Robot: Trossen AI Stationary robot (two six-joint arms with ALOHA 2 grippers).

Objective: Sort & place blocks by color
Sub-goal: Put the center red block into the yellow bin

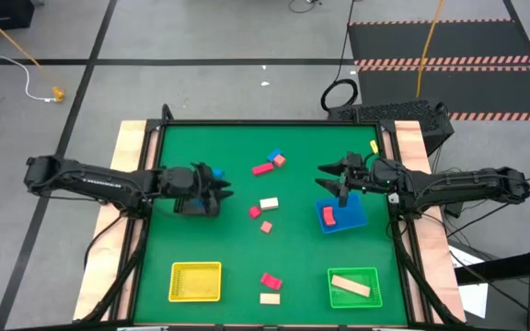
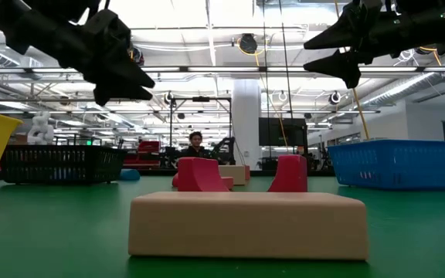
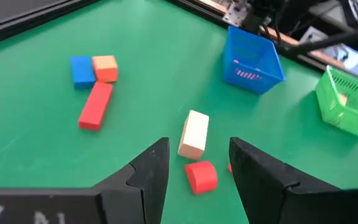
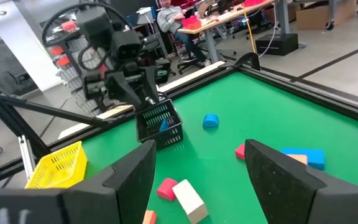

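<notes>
The left gripper (image 3: 194, 177), jaws spread and empty, is over the left side by the black tray, short of the cream block (image 3: 193, 134) at mid-table, so it should be moving to the red block (image 3: 201, 177) just beside the cream one and grasping it, while the right gripper (image 4: 197, 171) is waiting spread above the blue tray (image 1: 355, 219).

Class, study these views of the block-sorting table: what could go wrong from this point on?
1. The cream block and red block lie close together ahead of the open left end effector, so a grasp may catch both.
2. The blue block touches an orange block; lifting one could nudge the other.
</notes>
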